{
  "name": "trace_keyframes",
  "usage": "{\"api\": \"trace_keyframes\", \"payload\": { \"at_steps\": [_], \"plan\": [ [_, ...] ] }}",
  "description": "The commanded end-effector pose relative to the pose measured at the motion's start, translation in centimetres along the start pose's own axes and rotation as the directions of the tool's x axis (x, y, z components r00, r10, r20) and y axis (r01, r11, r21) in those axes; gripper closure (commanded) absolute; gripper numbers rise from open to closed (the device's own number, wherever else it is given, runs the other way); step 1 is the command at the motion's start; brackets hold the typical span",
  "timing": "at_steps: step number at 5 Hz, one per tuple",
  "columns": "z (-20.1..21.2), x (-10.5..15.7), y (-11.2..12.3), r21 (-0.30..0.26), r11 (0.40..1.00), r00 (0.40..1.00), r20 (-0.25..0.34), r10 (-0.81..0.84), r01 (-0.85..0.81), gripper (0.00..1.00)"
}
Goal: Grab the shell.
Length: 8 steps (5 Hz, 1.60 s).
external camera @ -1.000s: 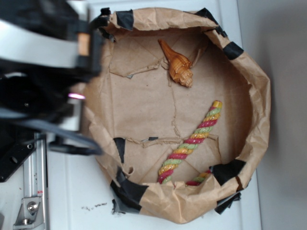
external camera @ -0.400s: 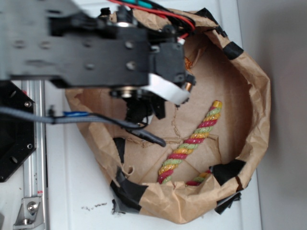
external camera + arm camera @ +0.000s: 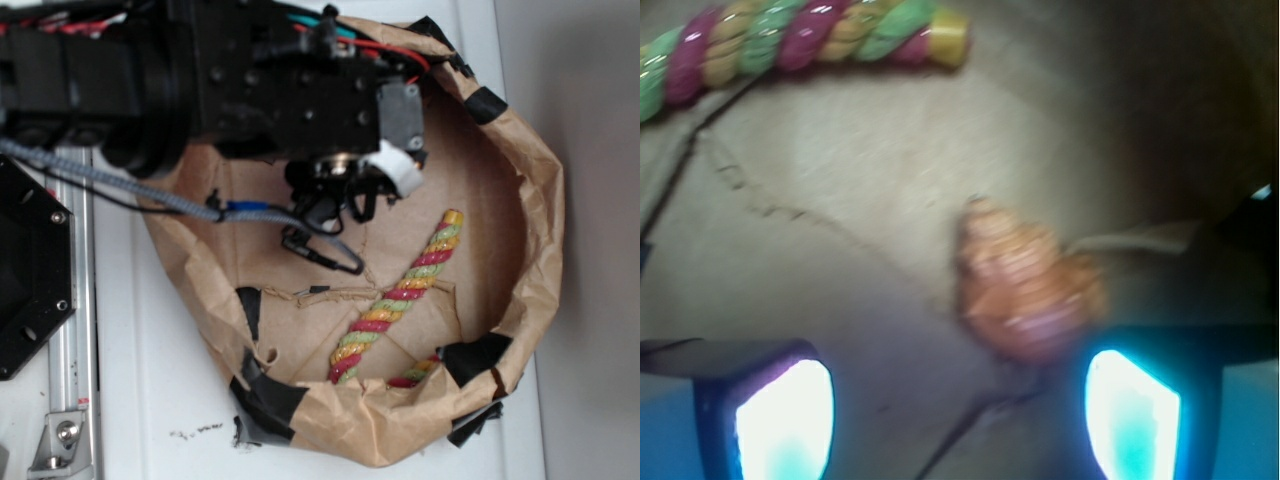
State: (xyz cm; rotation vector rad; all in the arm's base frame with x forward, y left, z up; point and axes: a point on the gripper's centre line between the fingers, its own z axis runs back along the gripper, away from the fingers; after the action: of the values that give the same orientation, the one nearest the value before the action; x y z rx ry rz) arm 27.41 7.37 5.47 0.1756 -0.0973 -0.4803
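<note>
The orange-brown ribbed shell lies on the brown paper floor in the wrist view, blurred, just ahead of my right fingertip. My gripper is open, its two pale glowing pads wide apart with bare paper between them. In the exterior view the black arm and gripper hang over the upper part of the paper basket and hide the shell.
A red-yellow-green twisted rope lies diagonally on the basket floor, and shows along the top edge as the rope in the wrist view. The crumpled paper walls carry black tape patches. A metal rail runs at the left.
The arm has swung in from the left over the basket and moved right, now covering the shell that lay exposed a second ago.
</note>
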Motion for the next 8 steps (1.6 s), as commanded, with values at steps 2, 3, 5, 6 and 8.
{"api": "trace_keyframes", "payload": {
  "at_steps": [2, 3, 5, 6, 8],
  "plan": [
    [-1.8, 2.8, 2.5, 0.060, 0.998, 0.999, 0.054, -0.010, 0.007, 0.00],
    [-2.7, 3.0, 2.3, 0.069, 0.998, 0.999, 0.036, -0.011, 0.009, 0.65],
    [-2.1, 2.2, 1.9, 0.063, 0.994, 0.996, 0.027, 0.084, -0.085, 1.00],
    [3.1, 2.3, 1.5, 0.039, 0.944, 0.944, -0.011, 0.329, -0.328, 1.00],
    [13.6, 2.6, 0.2, -0.006, 0.825, 0.823, -0.076, 0.563, -0.565, 1.00]
  ]
}}
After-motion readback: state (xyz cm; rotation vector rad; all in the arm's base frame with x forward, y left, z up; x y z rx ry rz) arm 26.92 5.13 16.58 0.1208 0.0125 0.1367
